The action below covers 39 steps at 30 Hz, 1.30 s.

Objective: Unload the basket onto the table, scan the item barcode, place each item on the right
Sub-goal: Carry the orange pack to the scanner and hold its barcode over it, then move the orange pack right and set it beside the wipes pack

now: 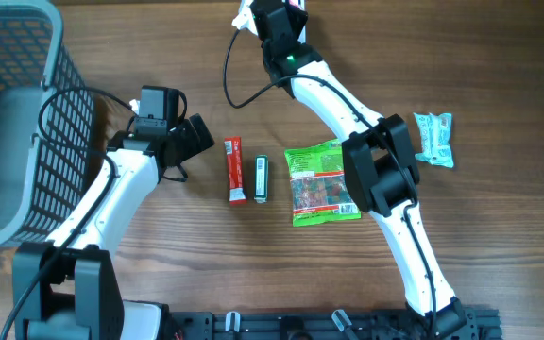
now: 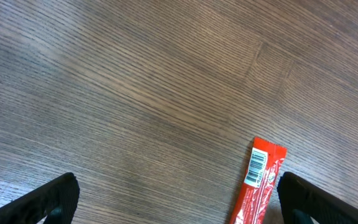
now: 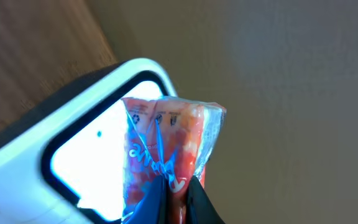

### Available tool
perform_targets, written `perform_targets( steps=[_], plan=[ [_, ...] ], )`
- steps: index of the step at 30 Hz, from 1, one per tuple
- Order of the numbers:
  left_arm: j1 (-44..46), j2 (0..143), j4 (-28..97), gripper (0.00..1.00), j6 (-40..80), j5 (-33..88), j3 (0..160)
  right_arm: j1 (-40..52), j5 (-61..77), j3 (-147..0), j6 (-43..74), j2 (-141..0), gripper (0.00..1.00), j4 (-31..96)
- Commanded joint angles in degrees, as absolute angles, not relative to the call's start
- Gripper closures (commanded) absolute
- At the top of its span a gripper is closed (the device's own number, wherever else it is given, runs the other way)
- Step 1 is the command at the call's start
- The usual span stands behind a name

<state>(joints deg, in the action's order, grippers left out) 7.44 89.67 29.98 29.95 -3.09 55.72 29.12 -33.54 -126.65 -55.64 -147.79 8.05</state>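
A small packet (image 3: 166, 143) with red and blue print is pinched at its bottom edge by the right fingers (image 3: 202, 210), which are shut tight on it. The packet is held up in front of the bright window of a white scanner (image 3: 11, 158), at the far edge of the desk (image 1: 159, 47). The left fingers (image 2: 50, 198) are spread wide, and nothing is held in them. They are hung low over the desk, and a red bar (image 2: 258, 180) with a barcode is seen close to one of them. A green stick (image 1: 262, 179) and a green bag (image 1: 321, 184) are laid in a row beside the bar. A blue pack (image 1: 434, 139) is set off to the right. A grey basket (image 1: 55, 57) is placed at the left.
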Motion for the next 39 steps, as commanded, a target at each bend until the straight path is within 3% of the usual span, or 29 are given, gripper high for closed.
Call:
perform_targets(
  steps=[1,16,25,33,39],
  plan=[
    [7.3,89.1,29.8,0.00,30.7,-2.8,55.8,29.2,-39.7,-127.1,-56.9,-148.9,0.96,3.4],
    [7.3,89.1,29.8,0.00,30.7,-2.8,55.8,28.5,-32.1,-127.1,-46.2,-140.6,0.96,9.9],
    [7.3,89.1,29.8,0.00,30.7,-2.8,55.8,28.4,-30.8,-127.1,-35.1,-125.6,0.96,20.4],
    [7.3,89.1,29.8,0.00,30.7,-2.8,55.8,28.3,-30.2,-127.1,-15.7,-111.7,0.96,47.2],
    [7.3,89.1,29.8,0.00,30.7,-2.8,55.8,24.8,-11.8,-127.1,-2.1,-107.8,0.96,66.3]
  ],
)
